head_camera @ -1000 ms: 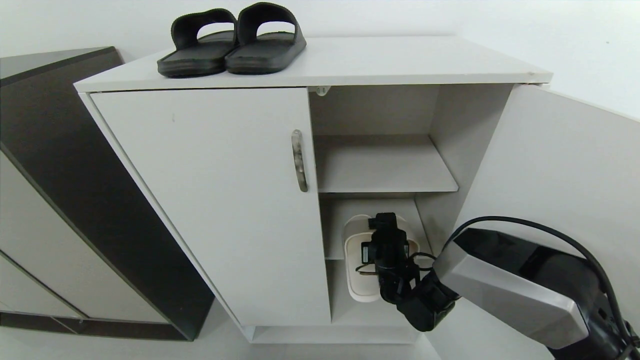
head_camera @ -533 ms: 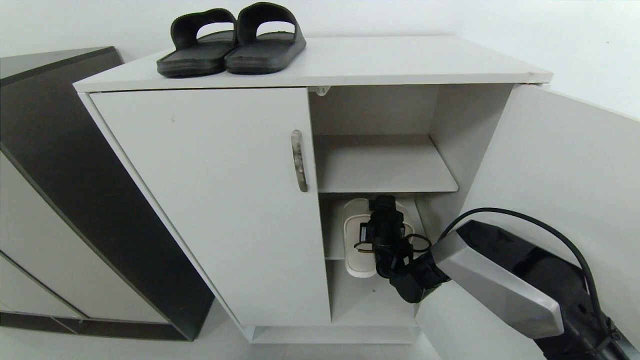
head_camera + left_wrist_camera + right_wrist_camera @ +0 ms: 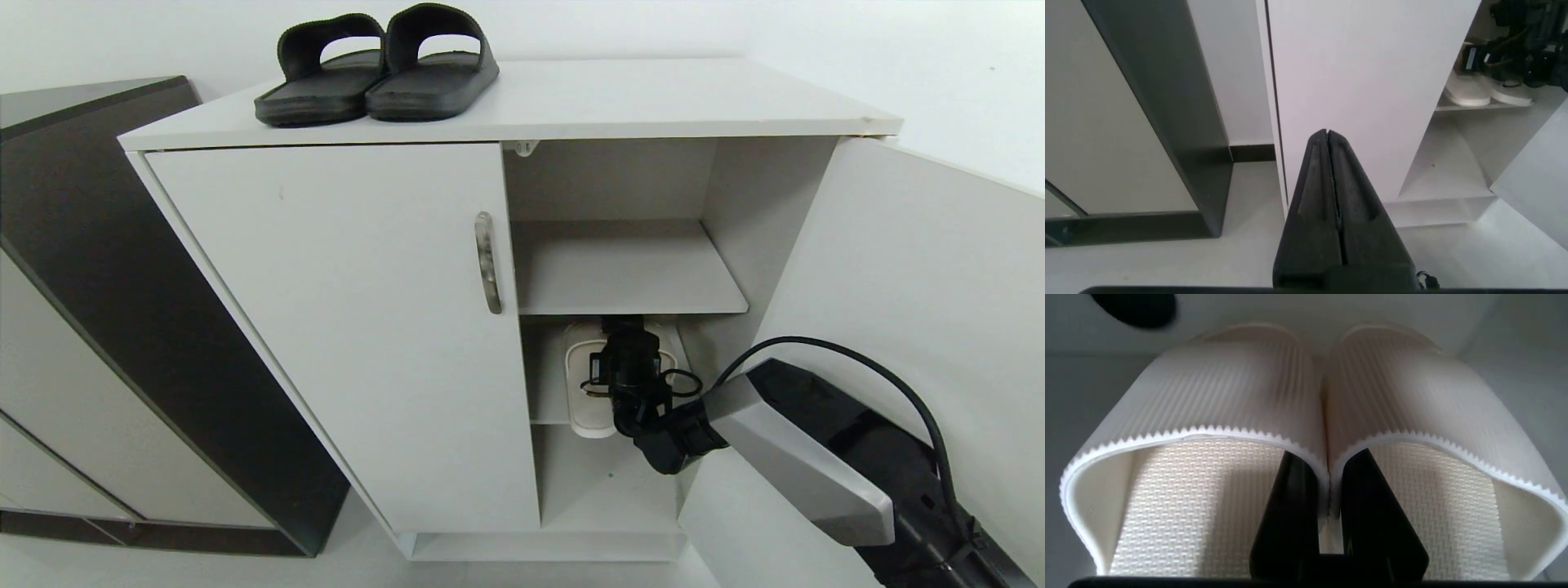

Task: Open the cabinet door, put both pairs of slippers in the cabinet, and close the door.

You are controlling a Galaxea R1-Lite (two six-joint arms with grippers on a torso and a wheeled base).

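You are sitting halfway: right door (image 3: pixel 898 269) hanging open, right gripper (image 3: pixel 627 353) clamping the white slippers (image 3: pixel 584 408) at the lower shelf (image 3: pixel 544 396), black slippers (image 3: pixel 380 69) waiting far left on the cabinet top (image 3: pixel 653 98), closing pending.

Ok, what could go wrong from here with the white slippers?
The white slippers overhang the lower shelf; released now, they might tip out or block the door. The right gripper pinches only the straps' inner edges, so one could slip. Its wrist sits close under the upper shelf and might knock it.
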